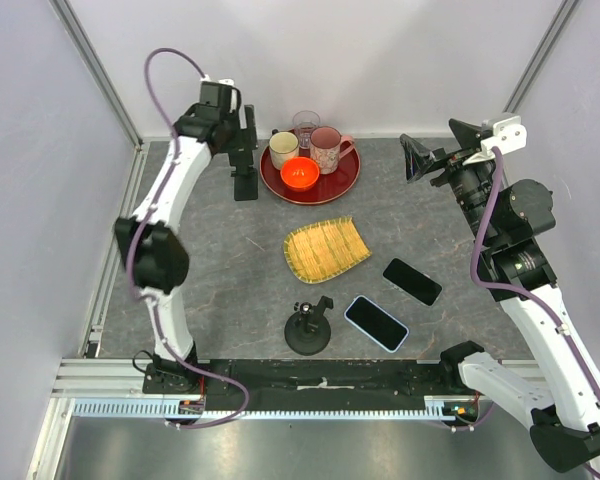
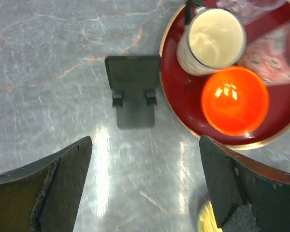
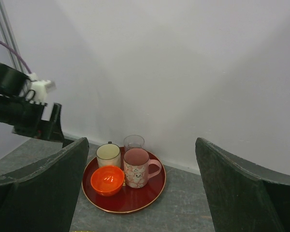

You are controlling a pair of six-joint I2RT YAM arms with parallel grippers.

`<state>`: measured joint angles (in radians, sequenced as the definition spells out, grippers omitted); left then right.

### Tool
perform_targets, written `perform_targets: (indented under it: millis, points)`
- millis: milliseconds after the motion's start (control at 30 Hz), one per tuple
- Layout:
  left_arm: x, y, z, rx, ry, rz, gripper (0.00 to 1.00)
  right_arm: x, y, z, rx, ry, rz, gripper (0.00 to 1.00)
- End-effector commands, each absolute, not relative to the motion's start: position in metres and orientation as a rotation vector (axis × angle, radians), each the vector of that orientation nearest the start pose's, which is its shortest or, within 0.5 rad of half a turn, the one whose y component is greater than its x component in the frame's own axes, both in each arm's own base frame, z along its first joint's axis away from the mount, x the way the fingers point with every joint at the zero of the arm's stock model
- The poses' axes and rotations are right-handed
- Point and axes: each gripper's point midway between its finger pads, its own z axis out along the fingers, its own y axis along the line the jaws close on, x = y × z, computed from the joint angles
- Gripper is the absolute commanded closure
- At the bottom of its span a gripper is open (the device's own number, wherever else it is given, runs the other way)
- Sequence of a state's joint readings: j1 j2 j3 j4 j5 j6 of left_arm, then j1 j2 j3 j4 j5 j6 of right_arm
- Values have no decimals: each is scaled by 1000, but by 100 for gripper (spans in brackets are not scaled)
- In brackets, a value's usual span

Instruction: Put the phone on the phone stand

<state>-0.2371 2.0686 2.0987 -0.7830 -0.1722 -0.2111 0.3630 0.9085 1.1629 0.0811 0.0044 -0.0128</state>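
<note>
Two phones lie flat on the table at the near right: one with a light blue rim (image 1: 375, 323) and an all-black one (image 1: 412, 281). A black stand on a round base (image 1: 308, 330) sits left of the blue-rimmed phone. A second black stand (image 1: 245, 186) is at the back left beside the red tray, and it also shows in the left wrist view (image 2: 133, 92). My left gripper (image 1: 246, 140) (image 2: 145, 145) hangs open and empty just above that stand. My right gripper (image 1: 418, 158) (image 3: 141, 145) is open and empty, raised at the back right and facing the tray.
A red round tray (image 1: 340, 185) (image 2: 171, 104) (image 3: 152, 193) at the back holds a cream cup (image 1: 283, 148), a pink mug (image 1: 326, 148), a clear glass (image 1: 305, 124) and an orange bowl (image 1: 300, 173). A bamboo dish (image 1: 325, 248) lies mid-table. White walls enclose the table.
</note>
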Motion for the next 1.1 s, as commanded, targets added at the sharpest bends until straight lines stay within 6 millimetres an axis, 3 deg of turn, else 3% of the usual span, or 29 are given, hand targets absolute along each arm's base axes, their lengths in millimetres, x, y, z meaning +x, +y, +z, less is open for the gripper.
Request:
perform_targets:
  millis: [0,67,100,167,200,233,300,333,500,600,667,700,800,867,933,1067]
  points:
    - [473,-125,289,-84,2173,-258,3,301,117,501,-237,1177,320,2]
    - [448,-145,314,-12,2075,-381,4,305,123,498,-255,1189,337,2]
    - [432,-151,280,17,2135,-410,4,306,125,498,-263,1191,344,2]
    - [420,-173,274,88,2099,-528,5,311,130,495,-279,1205,353,2]
    - [409,-176,255,108,2131,-552,6,311,135,497,-278,1208,391,2]
    - [404,-185,250,132,2140,-591,6,317,140,492,-285,1229,401,2]
    - [401,-197,244,186,2156,-655,10,319,149,495,-313,1236,444,2]
    - [394,-207,244,230,2160,-717,11,328,158,484,-325,1284,473,2]
    - [376,-217,249,277,2134,-791,12,347,192,470,-355,1422,649,2]
    - [365,-223,267,310,2081,-794,12,357,217,424,-308,1589,767,2]
    - [361,-222,278,309,2051,-801,12,361,218,378,-280,1750,731,2]
    - [359,-221,281,308,2045,-805,12,359,217,353,-266,1830,695,2]
    - [353,-218,299,310,1998,-811,12,348,177,291,-168,2028,451,2]
    - [348,-215,309,304,1966,-805,12,331,144,278,-130,2079,293,2]
    - [346,-213,315,300,1945,-808,12,309,124,258,-134,2172,199,2]
    - [342,-211,323,291,1926,-816,12,274,97,218,-134,2379,47,2]
